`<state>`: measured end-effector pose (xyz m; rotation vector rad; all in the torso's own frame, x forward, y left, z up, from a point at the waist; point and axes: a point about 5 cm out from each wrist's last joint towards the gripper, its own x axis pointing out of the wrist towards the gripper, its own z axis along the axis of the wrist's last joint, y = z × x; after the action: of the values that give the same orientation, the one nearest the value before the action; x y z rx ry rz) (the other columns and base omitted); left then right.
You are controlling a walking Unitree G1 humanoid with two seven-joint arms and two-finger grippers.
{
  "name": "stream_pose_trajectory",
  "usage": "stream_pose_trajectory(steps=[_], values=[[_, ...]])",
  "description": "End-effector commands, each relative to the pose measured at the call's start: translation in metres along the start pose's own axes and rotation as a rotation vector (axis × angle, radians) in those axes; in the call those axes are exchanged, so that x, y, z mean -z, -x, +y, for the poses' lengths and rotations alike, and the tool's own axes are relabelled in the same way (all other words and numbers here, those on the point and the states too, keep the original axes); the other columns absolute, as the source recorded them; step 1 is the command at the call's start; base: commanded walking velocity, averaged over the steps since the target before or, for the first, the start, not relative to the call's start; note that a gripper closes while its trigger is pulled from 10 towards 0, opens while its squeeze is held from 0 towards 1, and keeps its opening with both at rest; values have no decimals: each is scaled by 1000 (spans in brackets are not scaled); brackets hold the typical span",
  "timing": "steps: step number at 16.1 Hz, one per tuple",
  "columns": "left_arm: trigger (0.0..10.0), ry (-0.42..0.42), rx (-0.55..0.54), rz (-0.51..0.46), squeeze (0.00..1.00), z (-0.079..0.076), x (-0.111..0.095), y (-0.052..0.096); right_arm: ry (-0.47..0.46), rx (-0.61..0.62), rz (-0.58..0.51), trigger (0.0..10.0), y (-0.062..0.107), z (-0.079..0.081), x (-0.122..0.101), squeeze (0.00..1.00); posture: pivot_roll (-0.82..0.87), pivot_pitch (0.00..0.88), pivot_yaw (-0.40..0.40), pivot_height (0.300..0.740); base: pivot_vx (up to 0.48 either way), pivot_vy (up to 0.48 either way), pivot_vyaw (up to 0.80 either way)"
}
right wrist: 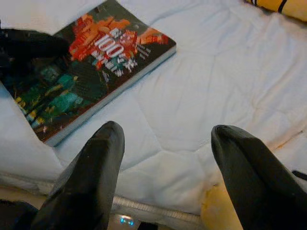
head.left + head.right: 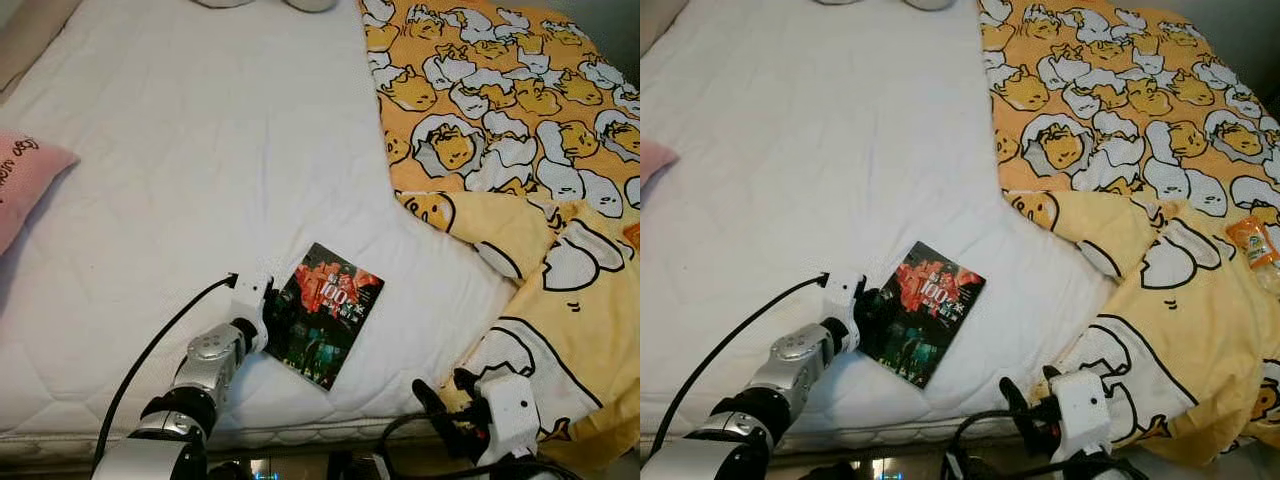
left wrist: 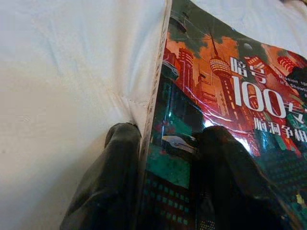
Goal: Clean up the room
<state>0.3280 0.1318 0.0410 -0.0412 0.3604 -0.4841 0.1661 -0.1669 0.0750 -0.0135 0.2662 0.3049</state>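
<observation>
The left hand (image 2: 272,318) pinches the spine edge of a book (image 2: 325,312) lying near the foot of the bed (image 2: 200,180), likely to lift it away. The right hand (image 1: 165,158) hovers spread beside the blanket (image 2: 520,120).

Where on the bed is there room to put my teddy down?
The big white mattress is bare between the pink pillow on the robot's left and the yellow blanket on its right. It is busier near the front edge: the left gripper pinches the book there, and the right gripper, open, sits by the blanket's hanging corner.
</observation>
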Motion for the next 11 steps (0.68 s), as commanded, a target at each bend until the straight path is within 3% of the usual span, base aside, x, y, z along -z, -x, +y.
stream_pose_trajectory(steps=[1, 3, 5, 9, 11], values=[[0, 18, 101, 164, 0, -28, 45, 5, -15, 35, 19, 10000, 2, -6, 6, 0, -79, 230, -110, 740, 0, 0, 0], [0, 35, 123, 169, 0, -36, 48, 3, -21, 37, 13, 10000, -7, -7, 7, 0, -66, 204, -95, 740, 0, 0, 0], [0, 99, 147, 117, 0, -44, 38, -4, -29, 54, -23, 10000, -24, -13, 3, 0, -36, 146, -77, 740, 0, 0, 0], [0, 200, 169, -99, 0, -46, -13, -20, -25, 76, -123, 10000, -62, -22, -14, 0, 18, 9, -23, 740, 0, 0, 0], [0, 296, 159, -244, 0, -39, -50, -25, -28, 99, -169, 10000, -82, -28, -22, 0, 47, 0, 4, 740, 0, 0, 0]])
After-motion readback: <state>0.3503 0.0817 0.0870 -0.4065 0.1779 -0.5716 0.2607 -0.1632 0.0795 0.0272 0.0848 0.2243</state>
